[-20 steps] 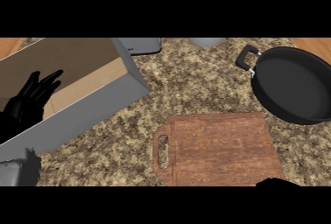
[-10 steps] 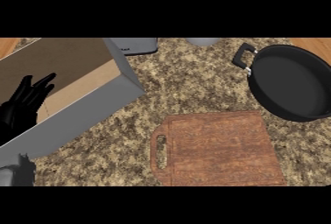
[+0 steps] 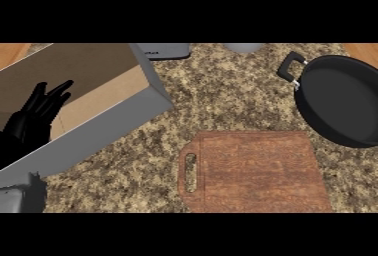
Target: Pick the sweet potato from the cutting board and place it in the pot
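A brown wooden cutting board [image 3: 255,172] with a handle slot on its left lies on the speckled counter at the lower middle; its top is bare and no sweet potato shows anywhere. A black pot [image 3: 341,105] with a looped handle sits at the right edge, its inside dark with nothing visible in it. My left hand [image 3: 38,112] rests at the far left, open with fingers pointing up, over the drawer. My right hand is out of the picture.
An open grey drawer [image 3: 96,95] with a brown bottom takes up the upper left, its grey front wall slanting across the counter. Grey objects [image 3: 164,50] stand along the back edge. A grey forearm piece [image 3: 21,197] shows at the lower left.
The view has shifted slightly, so the pot and board sit a little further right and lower. A dark shape at the bottom edge a second ago, by the board's lower right, is gone.
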`<state>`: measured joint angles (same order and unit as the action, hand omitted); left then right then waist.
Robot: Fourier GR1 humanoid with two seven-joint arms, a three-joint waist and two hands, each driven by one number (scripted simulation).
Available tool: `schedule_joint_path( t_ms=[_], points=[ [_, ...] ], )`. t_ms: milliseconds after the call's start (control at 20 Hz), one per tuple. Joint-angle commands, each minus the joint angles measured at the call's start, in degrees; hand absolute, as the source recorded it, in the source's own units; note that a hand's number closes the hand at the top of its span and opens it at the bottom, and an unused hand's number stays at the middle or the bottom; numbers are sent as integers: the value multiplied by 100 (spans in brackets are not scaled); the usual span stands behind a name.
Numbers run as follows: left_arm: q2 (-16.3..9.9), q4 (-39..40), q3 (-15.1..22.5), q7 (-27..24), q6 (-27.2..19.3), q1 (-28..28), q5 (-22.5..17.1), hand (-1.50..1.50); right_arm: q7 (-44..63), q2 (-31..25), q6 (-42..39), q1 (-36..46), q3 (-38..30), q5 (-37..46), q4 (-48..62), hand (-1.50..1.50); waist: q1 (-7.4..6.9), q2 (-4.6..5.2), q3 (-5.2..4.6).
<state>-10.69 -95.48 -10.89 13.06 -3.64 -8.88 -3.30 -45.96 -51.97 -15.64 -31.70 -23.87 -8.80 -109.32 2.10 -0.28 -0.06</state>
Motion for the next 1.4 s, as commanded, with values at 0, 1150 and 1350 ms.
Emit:
schedule_joint_path(
  t_ms=[0, 1150, 1350],
  points=[
    [-12, 65, 39, -109, 32, 8, 73, 0, 56, -281, -783, 259, -899, -754, 781, 150, -156, 23, 4],
    [439, 414, 409, 110, -246, -763, 388, 0, 407, 488, 1825, 4946, 1606, 2498, 4888, 150, -510, 122, 21],
    [376, 235, 356, 137, -206, -629, 369, 0, -224, 743, 1947, 5791, 1860, 2992, 6319, 150, -472, 99, 20]
  ],
)
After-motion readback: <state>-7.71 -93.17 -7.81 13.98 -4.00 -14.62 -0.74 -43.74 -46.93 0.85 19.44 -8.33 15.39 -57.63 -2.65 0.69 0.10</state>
